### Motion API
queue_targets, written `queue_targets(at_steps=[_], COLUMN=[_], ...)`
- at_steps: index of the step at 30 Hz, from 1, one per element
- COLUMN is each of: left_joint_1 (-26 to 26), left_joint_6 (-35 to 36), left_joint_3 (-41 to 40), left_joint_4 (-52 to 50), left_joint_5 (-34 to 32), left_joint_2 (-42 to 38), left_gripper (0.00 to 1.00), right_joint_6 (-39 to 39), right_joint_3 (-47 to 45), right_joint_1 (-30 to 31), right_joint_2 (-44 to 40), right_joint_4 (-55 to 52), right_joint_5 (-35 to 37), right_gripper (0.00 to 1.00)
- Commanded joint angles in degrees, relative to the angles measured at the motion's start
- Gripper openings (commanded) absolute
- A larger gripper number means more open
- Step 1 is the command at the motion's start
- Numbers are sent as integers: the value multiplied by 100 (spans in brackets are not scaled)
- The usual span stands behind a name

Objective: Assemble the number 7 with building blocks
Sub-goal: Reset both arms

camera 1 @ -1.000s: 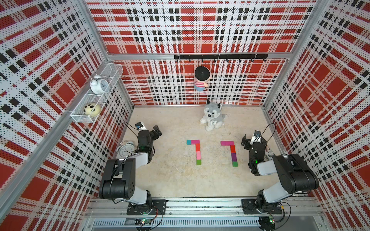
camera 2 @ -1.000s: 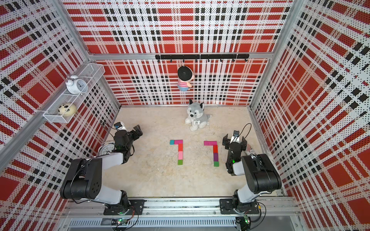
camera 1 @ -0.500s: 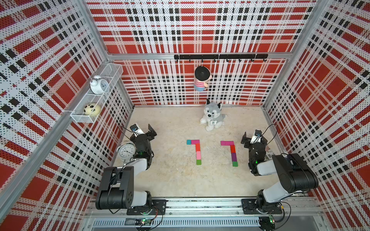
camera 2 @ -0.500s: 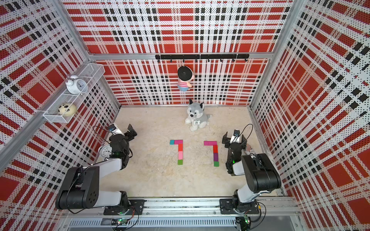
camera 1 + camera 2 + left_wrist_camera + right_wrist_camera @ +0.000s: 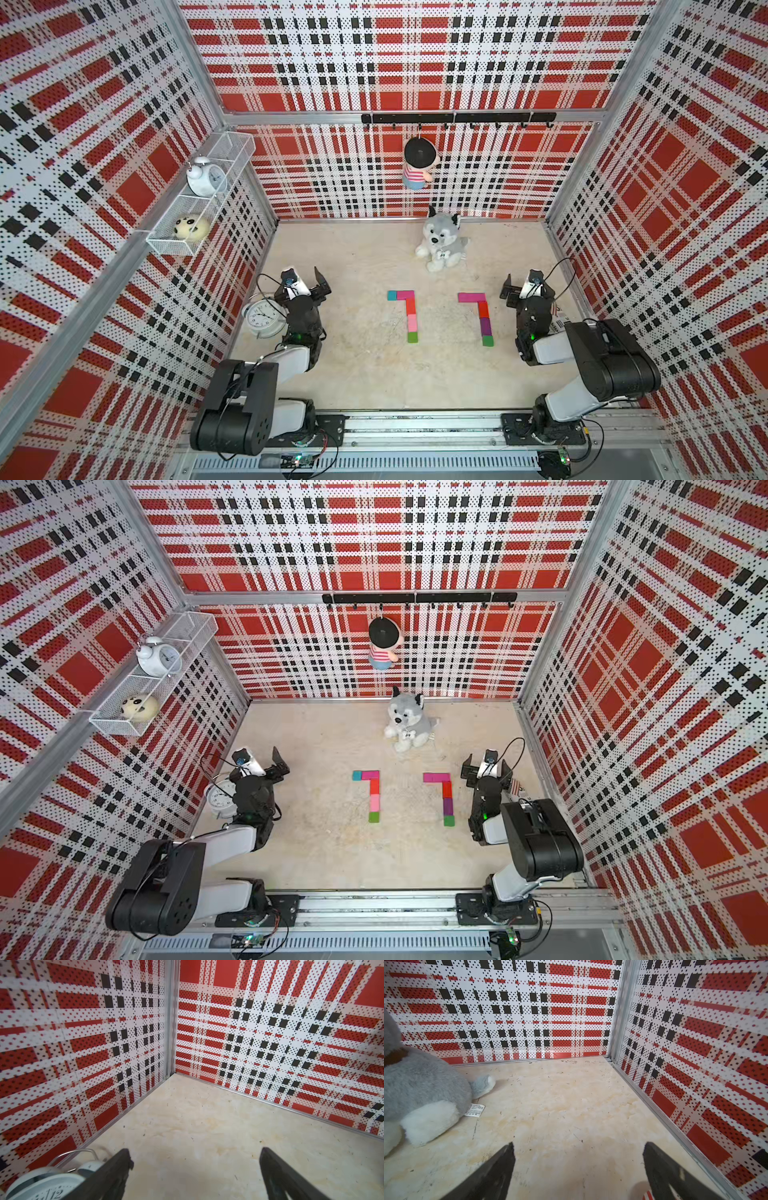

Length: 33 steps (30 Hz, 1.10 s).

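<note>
Building blocks lie flat mid-tabletop as two separate 7s, side by side w/ a clear gap between.

7 nearer the left arm:
- Top stroke is teal square + magenta bar.
- Stem runs red block, pink block, green square, all butted end to end.

7 nearer the right arm:
- Magenta top bar, then red piece, purple piece, green end square.

Both shapes read clean in both top views; no loose blocks seen anywhere.

Change over the last sec:
- Blocks haven't shifted at all.
- Left arm has pulled back & raised its gripper a little, swinging off to the wall side.
- Left gripper now sits by the alarm clock, which shows more fully than a sec ago. Jaws wide apart, nothing between; its wrist view gives bare floor + clock edge only.
- Right gripper is parked near the top of its 7, by the side wall, same spot as before. Jaws also spread, empty.
- Plush husky sits behind the 7s, well apart, untouched.

My read: build looks finished, w/ the arms retreating to rest, so prob. nothing left to place. Only risk I'd flag is the left arm brushing the clock as it moves, since the two are v. close.
</note>
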Motion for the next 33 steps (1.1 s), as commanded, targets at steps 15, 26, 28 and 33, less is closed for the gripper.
queue_targets(at_steps=[15,26,28,33], left_joint_1=[-159,-85,-89,-88], left_joint_6=[658,577,580,582], left_joint_3=[-529,-448,-448,-448], left_joint_4=[2980,2782,2782,2782], left_joint_5=[-137,-81,-84,-84], left_joint_2=[1712,1701,1702,1705], left_gripper=[98,98,98,98], right_joint_6=[10,25,36,10], right_joint_3=[-20,19,28,-24], right_joint_1=[-18,-31,-44,-44], right_joint_2=[41,44,43,42], right_joint_4=[130,59,27,136], right_joint_5=[7,-21,-44,-31], right_gripper=[100,100,100,100])
